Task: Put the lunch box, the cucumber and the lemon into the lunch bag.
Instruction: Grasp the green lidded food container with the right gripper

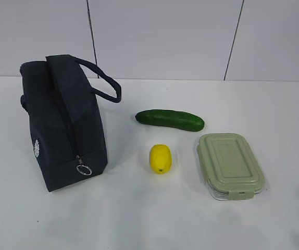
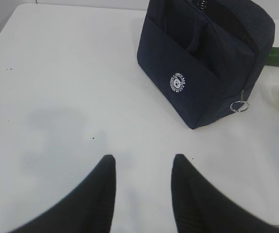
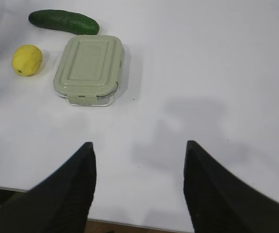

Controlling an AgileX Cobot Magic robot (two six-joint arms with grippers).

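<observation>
Both grippers' fingers [image 2: 100, 194] [image 3: 76, 189] hover spread, empty; lunch box [image 1: 231, 164], lemon [image 1: 160, 158], cucumber [image 1: 170, 120] await right of zipped lunch bag [image 1: 63, 125].

1. A white table [image 1: 149, 219] fills the lower two thirds of the exterior view, its surface smooth and matte.
2. Behind it, across the top of the frame, stands a pale grey panelled wall [image 1: 165, 36], split by two thin dark seams [image 1: 91, 36] that lean slightly.
3. The light is soft and even, and the shadows on the tabletop are faint.
4. In the right wrist view, the table's near edge shows at the lower left, with a dim brownish floor [image 3: 130, 228] below it.
</observation>
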